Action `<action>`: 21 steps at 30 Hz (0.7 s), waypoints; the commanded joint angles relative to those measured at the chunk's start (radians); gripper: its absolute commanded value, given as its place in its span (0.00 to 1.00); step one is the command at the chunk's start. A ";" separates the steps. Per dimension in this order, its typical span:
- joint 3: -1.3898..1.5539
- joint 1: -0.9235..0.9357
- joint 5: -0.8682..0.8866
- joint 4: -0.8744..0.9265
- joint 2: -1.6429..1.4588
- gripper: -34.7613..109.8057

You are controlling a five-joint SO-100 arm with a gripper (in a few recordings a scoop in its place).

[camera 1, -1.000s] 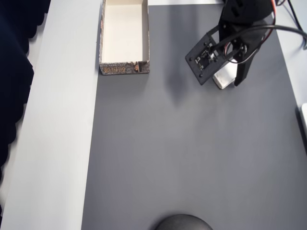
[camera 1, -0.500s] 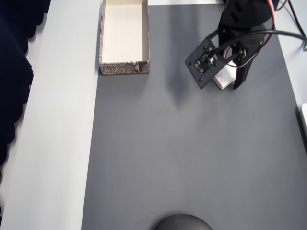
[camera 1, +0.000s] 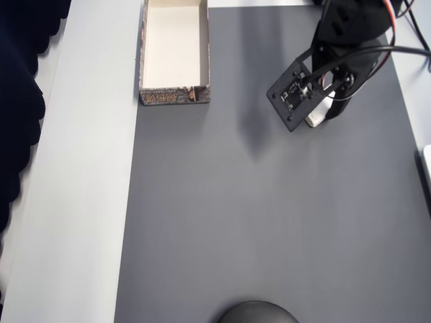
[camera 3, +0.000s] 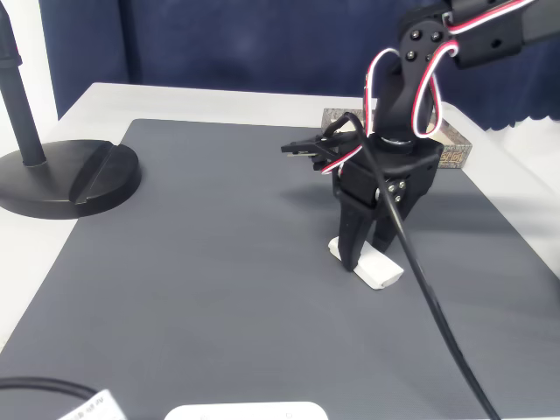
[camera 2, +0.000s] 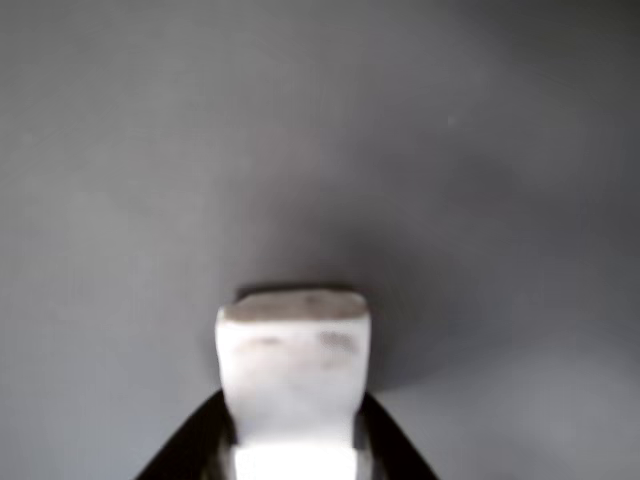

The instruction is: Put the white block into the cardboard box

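Note:
The white block [camera 2: 293, 365] lies on the grey mat [camera 1: 222, 202], its end poking out between my black fingers [camera 2: 190, 452]. My gripper [camera 3: 367, 258] stands nearly upright over the block [camera 3: 381, 272], its jaws pressed against both long sides, shut on it. In the overhead view the gripper [camera 1: 322, 116] sits at the upper right and only a corner of the block [camera 1: 315, 120] shows under it. The cardboard box [camera 1: 175, 50], cream inside with patterned walls, rests open at the top left, well apart from the gripper. One end of the box [camera 3: 451, 144] shows behind the arm.
A black round stand base [camera 3: 61, 179] sits on the mat's left in the fixed view. A dark round shape [camera 1: 257, 313] pokes in at the overhead view's bottom edge. A white flat object [camera 3: 245, 411] lies at the near edge. Pale table [camera 1: 81, 202] borders the mat.
The fingers have drawn together around the white block, and less of it shows from above. The wrist has shifted slightly toward the lower right in the overhead view. The box has not moved.

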State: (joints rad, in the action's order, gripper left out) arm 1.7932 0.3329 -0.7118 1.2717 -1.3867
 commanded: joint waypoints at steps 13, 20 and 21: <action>-0.118 0.064 -0.021 0.333 -0.215 0.23; -0.127 0.153 0.043 0.353 -0.327 0.23; -0.127 0.172 0.060 0.353 -0.336 0.23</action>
State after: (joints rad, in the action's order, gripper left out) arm 1.7365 0.4449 -0.7026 1.6122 -1.6183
